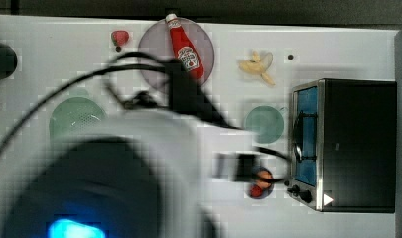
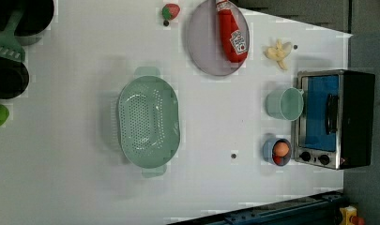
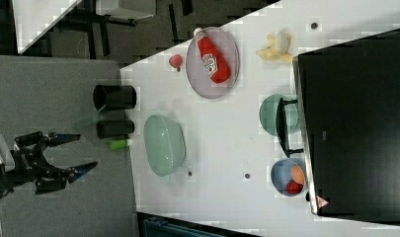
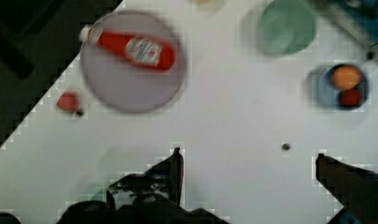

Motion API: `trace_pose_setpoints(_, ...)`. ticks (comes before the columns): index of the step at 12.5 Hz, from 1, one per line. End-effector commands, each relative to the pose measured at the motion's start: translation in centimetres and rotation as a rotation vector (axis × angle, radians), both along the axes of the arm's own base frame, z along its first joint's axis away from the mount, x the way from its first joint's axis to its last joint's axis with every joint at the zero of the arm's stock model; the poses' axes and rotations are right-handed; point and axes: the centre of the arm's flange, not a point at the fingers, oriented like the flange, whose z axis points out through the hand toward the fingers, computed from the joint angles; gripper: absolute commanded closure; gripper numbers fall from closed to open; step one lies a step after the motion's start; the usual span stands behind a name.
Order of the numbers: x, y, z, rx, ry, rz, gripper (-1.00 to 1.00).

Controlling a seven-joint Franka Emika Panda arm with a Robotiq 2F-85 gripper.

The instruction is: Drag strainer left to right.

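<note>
The strainer [image 2: 148,122] is a pale mint-green oval colander with a perforated centre. It stands upright on the white table [image 2: 84,178], towards the left view's left of the middle. In the right view the strainer [image 3: 164,144] lies near the table's left edge. My gripper [image 3: 87,150] hangs high above the table, apart from the strainer, with its jaws spread wide. The wrist view shows the gripper [image 4: 248,155] open over bare table, with nothing between its fingers [image 4: 175,170]. In the top view my blurred arm [image 1: 139,163] covers most of the strainer [image 1: 74,116].
A grey-lilac plate [image 2: 204,42] carries a ketchup bottle [image 2: 232,33]. Towards the left view's right are a green cup [image 2: 284,104], a toaster oven [image 2: 333,119], a blue bowl [image 2: 277,151] of food and a banana [image 2: 277,51]. Black pots [image 3: 113,97] stand by the strainer.
</note>
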Motion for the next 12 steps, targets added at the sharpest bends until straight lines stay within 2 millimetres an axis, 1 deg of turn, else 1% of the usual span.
trace_pose_setpoints(1,-0.7,11.9,-6.0,-0.014,0.117,-0.041,-1.0)
trace_pose_setpoints(2,-0.9,14.4,-7.1,-0.014,0.114,-0.11,-1.0)
trace_pose_setpoints(4,-1.2,18.7,-10.4,-0.007,0.117,-0.262,-1.0)
trace_pose_setpoints(6,-1.3,22.4,-14.6,0.019,0.113,-0.415,-1.0)
trace_pose_setpoints(7,-1.3,23.8,-17.1,0.038,0.107,-0.487,-1.0)
trace_pose_setpoints(9,-1.3,25.5,-22.3,0.066,0.097,-0.57,-1.0)
trace_pose_setpoints(12,-1.3,26.3,-29.7,0.124,0.122,-0.601,-1.0)
